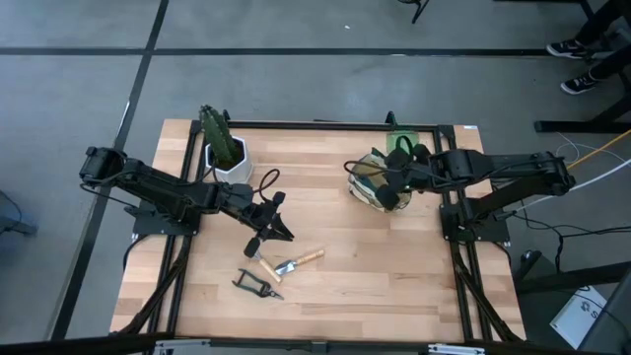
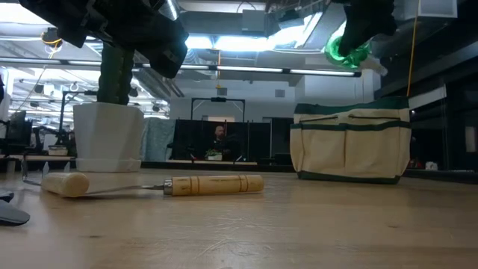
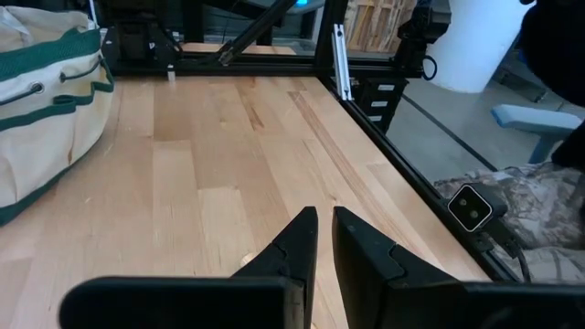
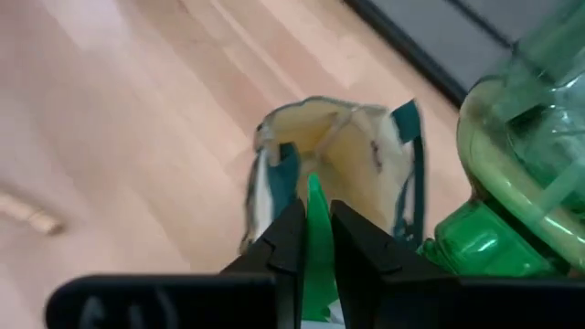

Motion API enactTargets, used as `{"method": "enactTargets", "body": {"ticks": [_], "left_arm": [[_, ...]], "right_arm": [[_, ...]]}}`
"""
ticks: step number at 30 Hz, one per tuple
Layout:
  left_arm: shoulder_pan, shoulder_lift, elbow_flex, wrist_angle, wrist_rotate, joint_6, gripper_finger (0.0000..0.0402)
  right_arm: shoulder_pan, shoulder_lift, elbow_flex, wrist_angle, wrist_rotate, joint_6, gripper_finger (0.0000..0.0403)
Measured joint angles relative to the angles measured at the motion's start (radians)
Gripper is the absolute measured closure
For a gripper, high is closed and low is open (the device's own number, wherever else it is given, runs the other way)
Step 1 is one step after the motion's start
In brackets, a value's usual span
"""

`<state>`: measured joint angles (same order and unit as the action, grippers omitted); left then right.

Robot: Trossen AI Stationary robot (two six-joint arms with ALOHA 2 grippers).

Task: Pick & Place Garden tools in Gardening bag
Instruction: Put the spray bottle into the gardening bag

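Nearest the table's front edge lie the black-handled shears, flat on the wood. Just behind them lie two wooden-handled tools close together, the trowel and the rake; in the low view one pale handle lies level on the tabletop with a second rounded handle end beside it. The left gripper hangs just above and behind these tools, its fingers nearly together with only a thin gap and nothing between them. Farther back at the left stands a white pot with a cactus-like plant. At the right rear sits the bag, tan fabric with green trim, upright with its mouth open. The right gripper is above the bag's mouth, its fingers clamped on a thin green part of the spray bottle, a translucent green plastic body held clear above the bag in the low view.
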<state>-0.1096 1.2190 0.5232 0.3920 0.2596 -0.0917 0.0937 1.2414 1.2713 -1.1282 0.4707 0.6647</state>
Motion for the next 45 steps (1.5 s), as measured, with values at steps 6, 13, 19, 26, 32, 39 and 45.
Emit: {"method": "enactTargets", "body": {"ticks": [6,13,19,26,32,39,45], "left_arm": [[0.0,0.0,0.0,0.0,0.0,0.0,0.037],[0.0,0.0,0.0,0.0,0.0,0.0,0.037],[0.0,0.0,0.0,0.0,0.0,0.0,0.037],[0.0,0.0,0.0,0.0,0.0,0.0,0.037],[0.0,0.0,0.0,0.0,0.0,0.0,0.037],[0.0,0.0,0.0,0.0,0.0,0.0,0.037],[0.0,0.0,0.0,0.0,0.0,0.0,0.037]], "right_arm": [[0.0,-0.027,0.0,0.031,-0.012,0.113,0.0361],[0.0,-0.023,0.0,0.201,-0.062,0.158,0.0361],[0.0,-0.023,0.0,0.259,-0.133,0.071,0.0361],[0.0,-0.023,0.0,0.243,-0.136,-0.06,0.0361],[-0.002,-0.023,0.0,0.207,-0.174,-0.212,0.0361],[-0.002,-0.023,0.0,0.112,-0.235,-0.333,0.0361],[-0.002,-0.023,0.0,0.021,-0.275,-0.419,0.0361]]}}
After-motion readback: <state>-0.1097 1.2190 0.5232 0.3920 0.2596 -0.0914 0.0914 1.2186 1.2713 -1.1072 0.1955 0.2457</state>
